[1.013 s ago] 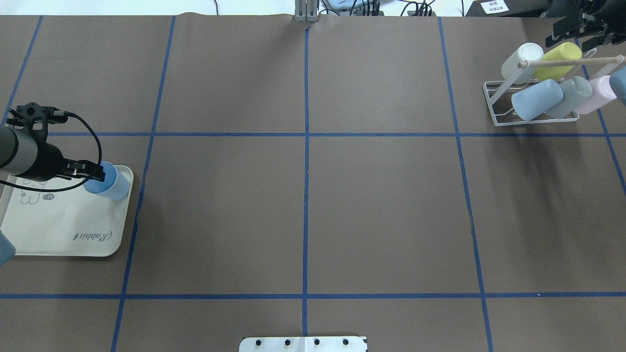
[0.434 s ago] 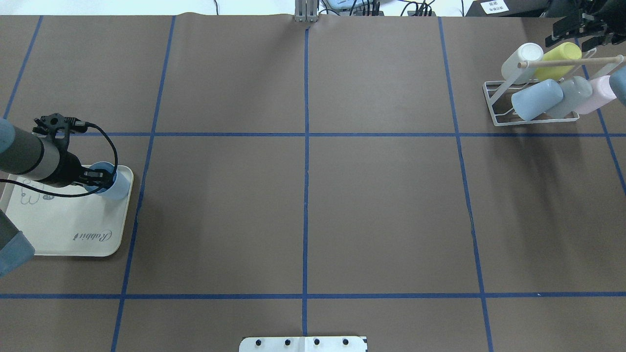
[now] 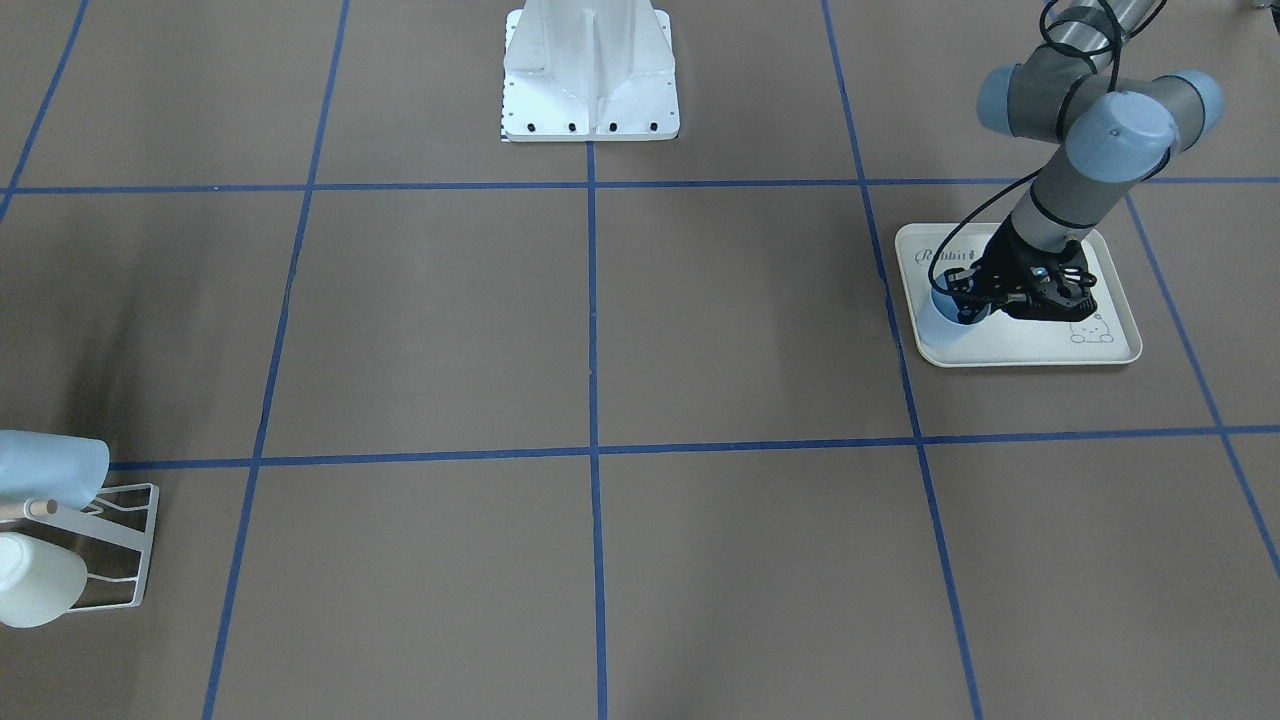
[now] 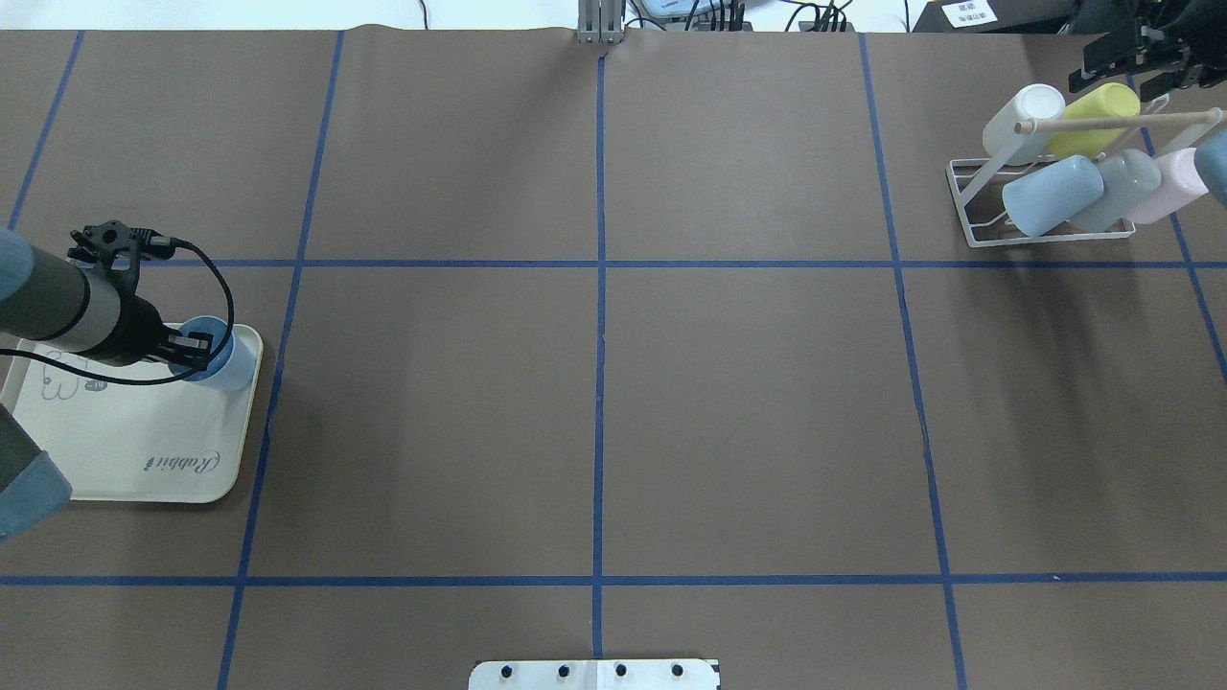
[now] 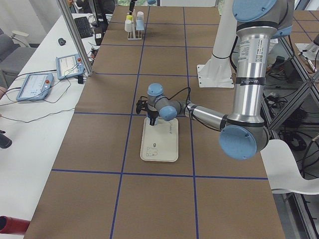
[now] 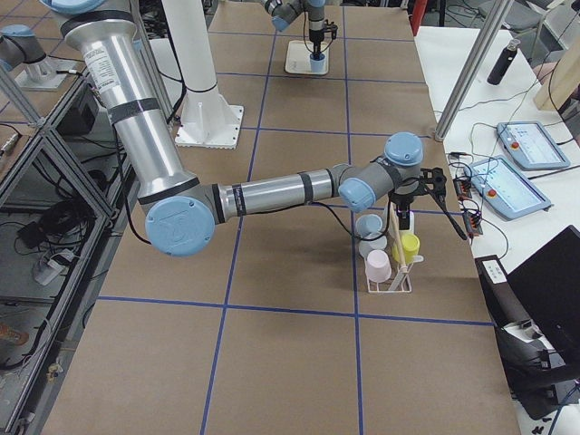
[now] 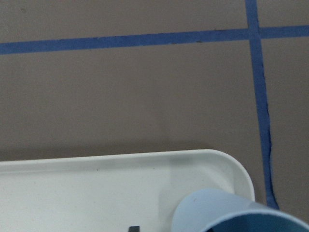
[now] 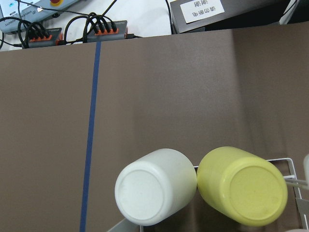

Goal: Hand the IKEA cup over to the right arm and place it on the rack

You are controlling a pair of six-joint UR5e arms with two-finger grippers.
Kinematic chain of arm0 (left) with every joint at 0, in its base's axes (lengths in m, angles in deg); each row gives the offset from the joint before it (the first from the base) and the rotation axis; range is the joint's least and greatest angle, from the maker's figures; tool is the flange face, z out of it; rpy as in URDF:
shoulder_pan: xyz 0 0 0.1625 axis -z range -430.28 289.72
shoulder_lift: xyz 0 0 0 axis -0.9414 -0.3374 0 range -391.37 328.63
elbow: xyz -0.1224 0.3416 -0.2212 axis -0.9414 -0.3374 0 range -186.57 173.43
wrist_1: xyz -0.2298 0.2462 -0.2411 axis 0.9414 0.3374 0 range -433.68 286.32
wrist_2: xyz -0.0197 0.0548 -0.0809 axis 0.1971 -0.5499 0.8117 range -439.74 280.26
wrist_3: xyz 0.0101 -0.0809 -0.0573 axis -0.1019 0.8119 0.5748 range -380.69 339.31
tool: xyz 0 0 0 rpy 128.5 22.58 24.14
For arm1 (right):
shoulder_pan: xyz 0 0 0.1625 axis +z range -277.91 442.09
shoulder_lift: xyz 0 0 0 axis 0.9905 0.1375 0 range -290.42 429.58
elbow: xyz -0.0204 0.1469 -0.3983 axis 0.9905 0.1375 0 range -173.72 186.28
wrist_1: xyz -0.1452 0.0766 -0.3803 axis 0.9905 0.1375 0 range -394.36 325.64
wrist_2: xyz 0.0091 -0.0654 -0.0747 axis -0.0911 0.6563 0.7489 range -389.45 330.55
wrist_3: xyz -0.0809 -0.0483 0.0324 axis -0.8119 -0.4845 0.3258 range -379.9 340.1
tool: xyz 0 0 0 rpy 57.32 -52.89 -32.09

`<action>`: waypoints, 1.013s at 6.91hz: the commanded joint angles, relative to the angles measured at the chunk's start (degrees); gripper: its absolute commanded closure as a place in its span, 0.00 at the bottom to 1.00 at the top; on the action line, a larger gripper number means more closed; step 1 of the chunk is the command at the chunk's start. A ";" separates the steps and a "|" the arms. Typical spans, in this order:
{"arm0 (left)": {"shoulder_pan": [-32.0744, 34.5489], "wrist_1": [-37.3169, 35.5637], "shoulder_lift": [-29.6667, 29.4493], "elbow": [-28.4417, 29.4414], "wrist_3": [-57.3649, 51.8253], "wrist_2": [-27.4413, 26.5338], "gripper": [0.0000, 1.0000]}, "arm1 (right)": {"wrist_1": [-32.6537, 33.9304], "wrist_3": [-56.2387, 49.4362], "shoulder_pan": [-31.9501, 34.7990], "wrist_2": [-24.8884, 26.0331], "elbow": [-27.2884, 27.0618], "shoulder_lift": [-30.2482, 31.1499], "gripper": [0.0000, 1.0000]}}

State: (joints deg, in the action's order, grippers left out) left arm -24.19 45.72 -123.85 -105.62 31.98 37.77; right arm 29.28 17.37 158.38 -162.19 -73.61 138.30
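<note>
A blue IKEA cup (image 4: 228, 364) stands upright in the far right corner of the cream rabbit-print tray (image 4: 134, 450). It also shows in the front-facing view (image 3: 940, 328) and in the left wrist view (image 7: 217, 212). My left gripper (image 4: 196, 342) is at the cup's rim, its fingers astride the wall and apparently still apart. The white wire rack (image 4: 966, 206) with its wooden peg (image 4: 1112, 123) stands at the far right. My right gripper (image 4: 1117, 72) hovers just behind the rack, open and empty.
The rack holds several cups: white (image 8: 155, 186), yellow (image 8: 244, 186), light blue (image 4: 1053, 195), grey (image 4: 1122, 187) and pink (image 4: 1171, 182). Blue tape lines cross the brown table. The robot's base plate (image 4: 594, 674) is at the near edge.
My left wrist swung round and dropped lower onto the blue cup's rim; over the last half second it barely moved. The cup stays on the tray. The right arm is nearly still.
</note>
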 commanded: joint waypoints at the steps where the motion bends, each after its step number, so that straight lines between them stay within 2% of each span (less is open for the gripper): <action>1: 1.36 0.04 0.54 -1.40 0.07 4.20 1.00 | 0.00 0.00 0.00 -0.32 0.00 -0.07 0.00; 3: 9.60 -2.83 0.81 -5.95 0.16 7.81 1.00 | 0.00 0.09 -0.09 -0.32 -0.52 -0.34 0.00; 4: 10.25 -6.25 0.03 -9.37 0.59 8.08 1.00 | 0.00 1.91 -0.43 -0.41 -1.40 -0.43 0.00; 5: 9.99 -5.85 -0.50 -10.71 6.25 8.43 1.00 | 0.00 7.24 -2.27 -0.41 -3.67 -0.43 0.00; 6: 9.81 -3.93 -3.90 -11.34 13.53 8.52 1.00 | -0.09 11.99 -3.68 -0.32 -6.39 -0.51 0.00; 7: 9.55 2.09 -7.07 -11.26 22.91 8.61 1.00 | -2.61 18.48 -5.78 -0.32 -8.68 -0.60 0.00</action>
State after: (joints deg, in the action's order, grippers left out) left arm -14.45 42.57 -127.19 -116.39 44.39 46.19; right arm 28.69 28.37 154.98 -162.54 -79.23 137.79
